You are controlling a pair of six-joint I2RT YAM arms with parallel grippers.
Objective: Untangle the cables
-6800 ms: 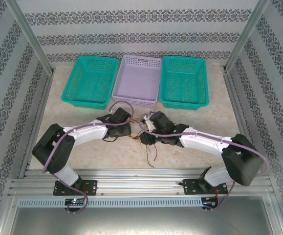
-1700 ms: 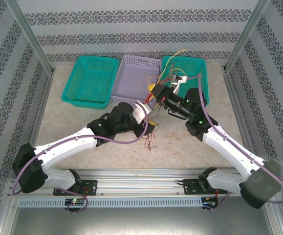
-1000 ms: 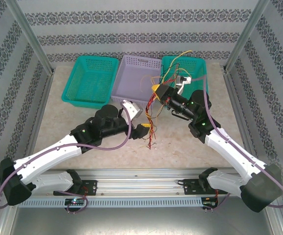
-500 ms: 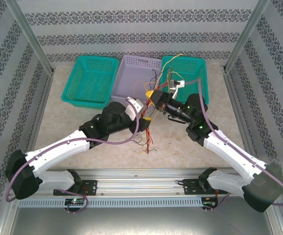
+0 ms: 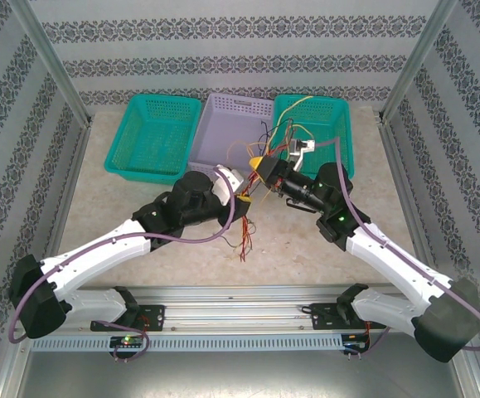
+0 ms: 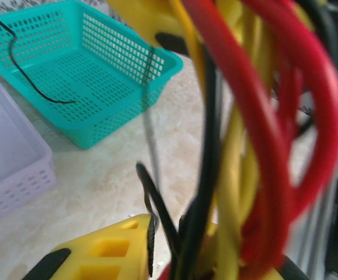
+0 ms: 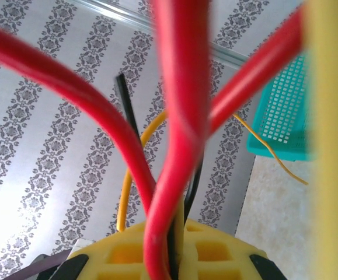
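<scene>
The cables (image 5: 245, 235) hang bunched above the table (image 5: 115, 203); the right gripper (image 5: 264, 169) clamps their upper end; whether the left gripper (image 5: 243, 199) grips them we cannot tell; we should draw apart slowly.

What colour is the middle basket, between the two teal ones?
The middle basket is pale lilac; top external view shows it best.
</scene>
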